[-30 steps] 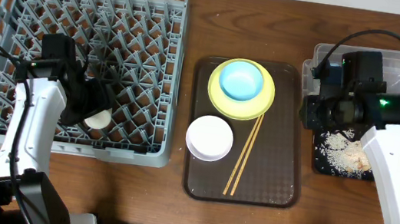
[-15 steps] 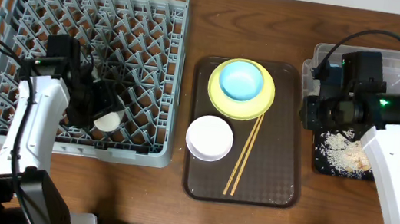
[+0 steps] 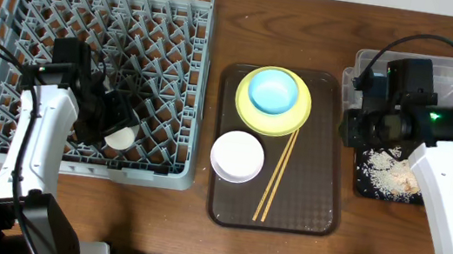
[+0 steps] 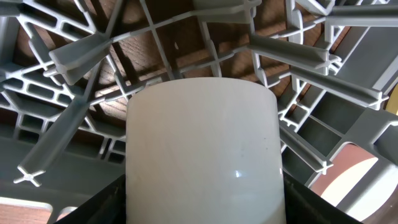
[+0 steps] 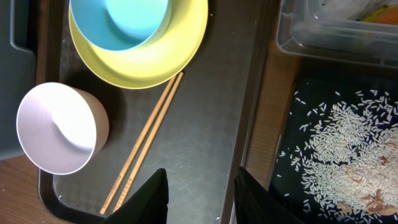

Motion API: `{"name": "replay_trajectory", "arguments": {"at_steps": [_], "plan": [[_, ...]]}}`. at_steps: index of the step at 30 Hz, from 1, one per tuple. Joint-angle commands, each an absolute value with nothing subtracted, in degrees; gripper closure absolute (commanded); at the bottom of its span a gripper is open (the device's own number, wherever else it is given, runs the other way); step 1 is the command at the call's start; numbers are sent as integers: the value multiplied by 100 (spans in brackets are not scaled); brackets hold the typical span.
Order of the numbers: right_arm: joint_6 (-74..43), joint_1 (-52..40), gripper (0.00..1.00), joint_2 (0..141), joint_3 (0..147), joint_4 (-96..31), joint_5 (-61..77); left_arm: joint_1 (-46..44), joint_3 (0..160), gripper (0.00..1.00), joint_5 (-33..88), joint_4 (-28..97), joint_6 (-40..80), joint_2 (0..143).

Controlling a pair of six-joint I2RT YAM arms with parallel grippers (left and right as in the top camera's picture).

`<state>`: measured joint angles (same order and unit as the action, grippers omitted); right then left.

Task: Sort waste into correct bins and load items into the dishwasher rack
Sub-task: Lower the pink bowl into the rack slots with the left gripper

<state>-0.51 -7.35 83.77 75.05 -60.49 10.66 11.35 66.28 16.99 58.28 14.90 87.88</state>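
rack pegs point(image 4: 93, 50) crowding white cup point(image 4: 202, 149), chopsticks point(image 3: 275, 176) beside yellow plate point(image 3: 250, 113), brown tray point(image 3: 314, 191)

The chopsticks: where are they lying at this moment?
In the overhead view the chopsticks lie on the brown tray at the table's middle, just right of the white bowl, their upper ends by the yellow plate.

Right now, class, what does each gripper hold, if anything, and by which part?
The left gripper grips the small white cup by its opposite side walls, in the grey pegged plastic rack. The right gripper holds nothing.
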Motion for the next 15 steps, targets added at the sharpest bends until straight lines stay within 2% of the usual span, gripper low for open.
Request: {"name": "replay_trajectory", "arguments": {"at_steps": [1,8,15], "plan": [[45,-757,67,8353,7607,-6066,1059,1135,6753,36,1533,5887,1398,8735],[45,-757,67,8353,7607,-6093,1059,1135,6845,18,1079,5688,1400,8705],[45,-757,67,8353,7607,-6090,1059,1135,7006,15,982,5690,1400,8702]]}}
